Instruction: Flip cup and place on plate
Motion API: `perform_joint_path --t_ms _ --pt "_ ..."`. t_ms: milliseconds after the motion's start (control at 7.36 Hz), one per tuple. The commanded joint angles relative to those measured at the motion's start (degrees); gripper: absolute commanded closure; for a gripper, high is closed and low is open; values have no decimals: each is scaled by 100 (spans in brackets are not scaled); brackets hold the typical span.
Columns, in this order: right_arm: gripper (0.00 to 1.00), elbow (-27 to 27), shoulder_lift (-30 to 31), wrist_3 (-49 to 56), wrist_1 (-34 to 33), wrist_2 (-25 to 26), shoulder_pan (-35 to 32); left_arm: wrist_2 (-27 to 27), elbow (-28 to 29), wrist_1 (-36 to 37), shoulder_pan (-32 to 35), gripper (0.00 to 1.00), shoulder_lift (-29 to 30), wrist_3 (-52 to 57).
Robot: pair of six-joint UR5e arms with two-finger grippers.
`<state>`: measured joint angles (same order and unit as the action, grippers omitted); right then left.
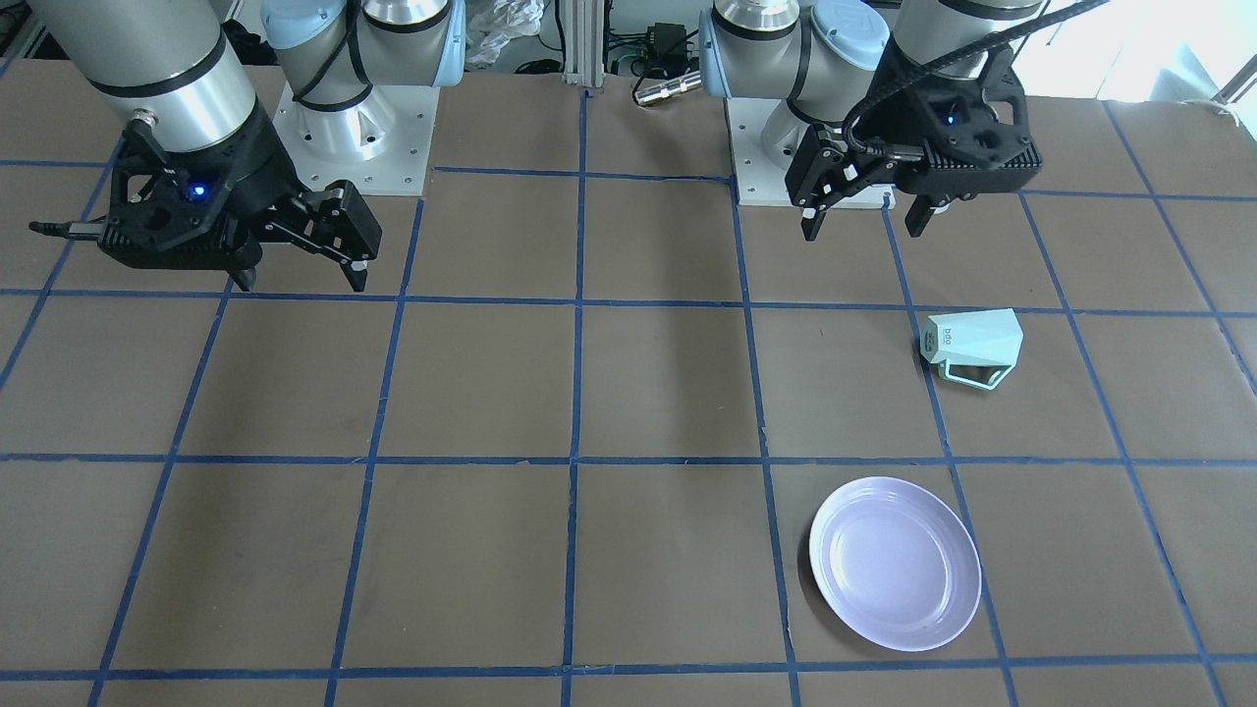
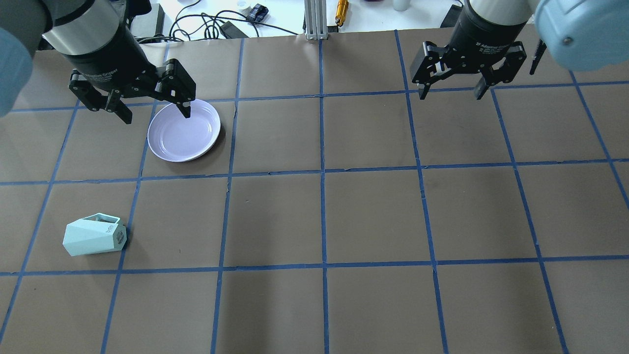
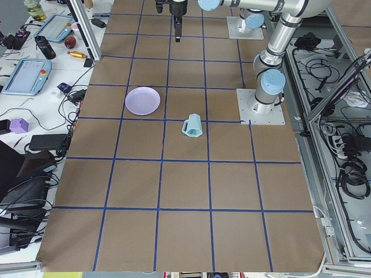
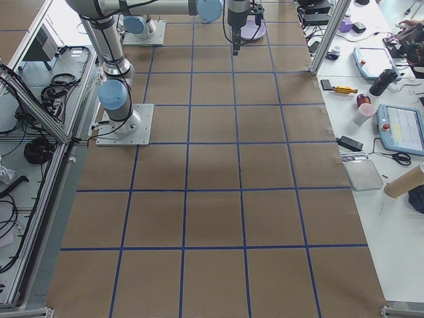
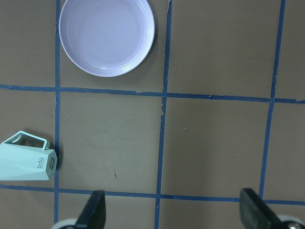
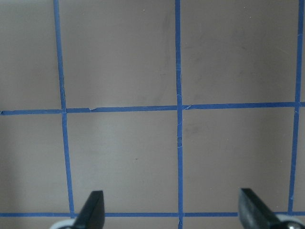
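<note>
The mint-green cup (image 1: 972,349) lies on its side on the brown table, lettered base toward the table's middle and handle away from the robot. It also shows in the overhead view (image 2: 94,235) and the left wrist view (image 5: 26,162). The lavender plate (image 1: 896,565) lies empty beyond it, about one grid square away (image 2: 184,130) (image 5: 106,36). My left gripper (image 1: 864,231) (image 2: 157,117) hangs open and empty high above this area. My right gripper (image 1: 302,285) (image 2: 450,96) hangs open and empty over the other half of the table.
Blue tape lines divide the table (image 2: 324,216) into squares. The two arm bases (image 1: 354,128) (image 1: 786,147) stand at the robot's edge. Cables and small tools (image 2: 231,24) lie past the far edge. A side bench with tablets (image 3: 29,75) runs along that edge.
</note>
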<state>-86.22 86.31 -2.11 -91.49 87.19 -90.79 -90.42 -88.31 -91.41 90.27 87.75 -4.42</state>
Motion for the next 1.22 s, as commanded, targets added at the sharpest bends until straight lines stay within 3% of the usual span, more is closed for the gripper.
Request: perform_joint_path --t_ms 0,1087 --pt "0 0 0 0 0 0 0 42 -2 36 -1 0 -4 -15" --pt "0 0 0 0 -9 0 0 -28 -37 194 -62 0 22 3"
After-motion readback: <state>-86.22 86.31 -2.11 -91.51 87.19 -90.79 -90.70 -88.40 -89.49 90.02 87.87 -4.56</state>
